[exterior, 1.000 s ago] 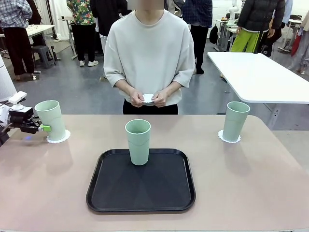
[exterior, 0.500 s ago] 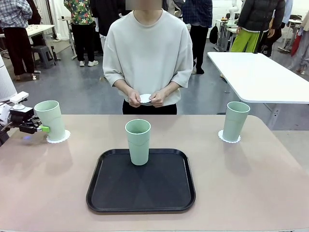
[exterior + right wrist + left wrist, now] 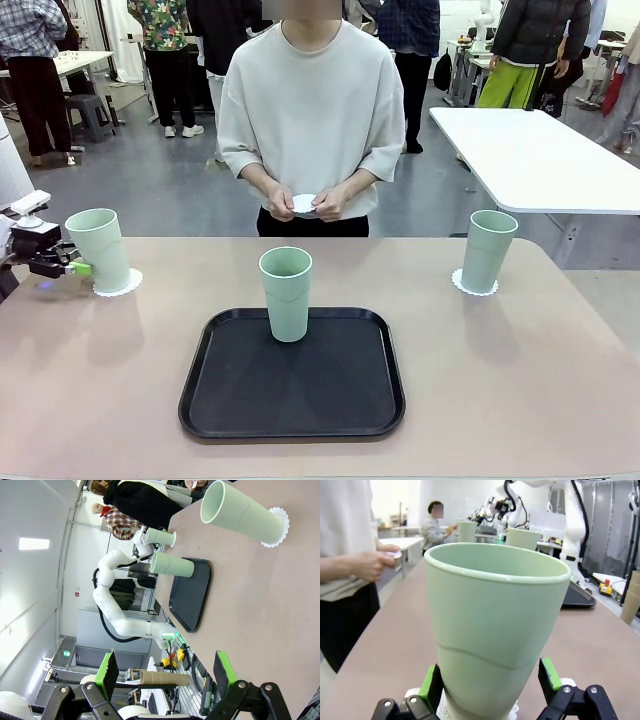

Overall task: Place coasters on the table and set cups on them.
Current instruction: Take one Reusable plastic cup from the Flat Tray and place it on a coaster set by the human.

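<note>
Take the table (image 3: pixel 520 380) as a clock face seen from the robot's side, with the person (image 3: pixel 310 110) standing at 12.

At about 10 o'clock, close to the edge, the left cup (image 3: pixel 98 250) stands on the left coaster (image 3: pixel 122 284). It stands upright. The left pincer (image 3: pixel 82 267) reaches in from 9 o'clock and is closed around the lower part of this cup. In the left wrist view a green pad (image 3: pixel 431 684) lies against each side of the cup wall, and the lacy edge of the coaster peeks out under the base.

At about 2 o'clock the right cup (image 3: pixel 490 250) stands upright on the right coaster (image 3: pixel 461 284), with nothing else touching it.

The black tray (image 3: pixel 300 400) lies in the middle of the table, reaching toward 6. The middle cup (image 3: pixel 286 293) stands upright on it at the 12 o'clock edge, with no coaster under it.

Past the table's 12 o'clock edge, the person's hands (image 3: pixel 330 205) hold the third coaster (image 3: pixel 304 203) at waist height. It is above the floor, not over the table.

The right pincer (image 3: pixel 165 675) stands wide open with nothing between its fingers. It is well away from the cups, off toward 3 o'clock, and its camera looks back across the table at all three.
</note>
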